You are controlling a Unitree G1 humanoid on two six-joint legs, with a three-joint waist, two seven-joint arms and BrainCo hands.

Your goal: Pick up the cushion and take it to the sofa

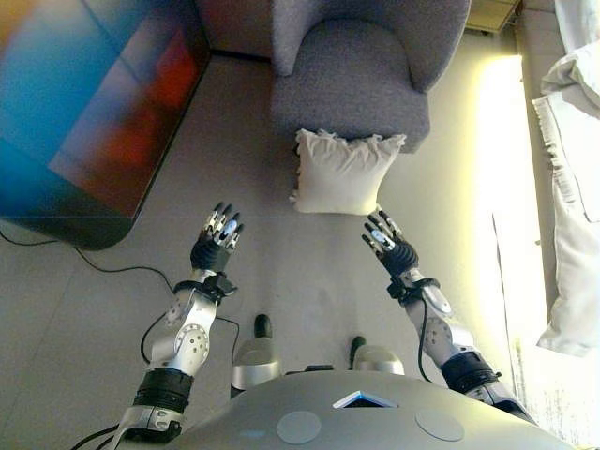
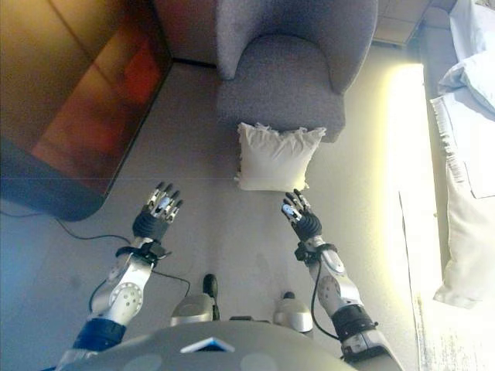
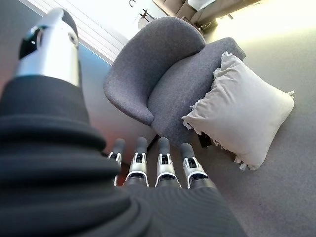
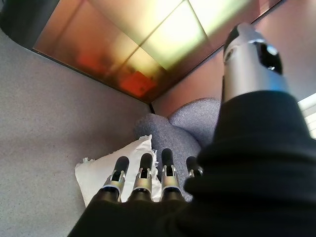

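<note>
A cream cushion (image 1: 343, 172) with frilled edges stands on the floor, leaning against the front of a grey armchair (image 1: 361, 70). It also shows in the left wrist view (image 3: 244, 116) and the right wrist view (image 4: 111, 165). My left hand (image 1: 216, 246) is open and empty, held over the floor to the left of the cushion. My right hand (image 1: 391, 247) is open and empty, just short of the cushion's lower right corner. Neither hand touches the cushion.
A large dark glossy panel (image 1: 89, 103) lies at the left. Pale cloth (image 1: 572, 187) hangs along the right edge. Grey floor (image 1: 300, 272) stretches between my hands.
</note>
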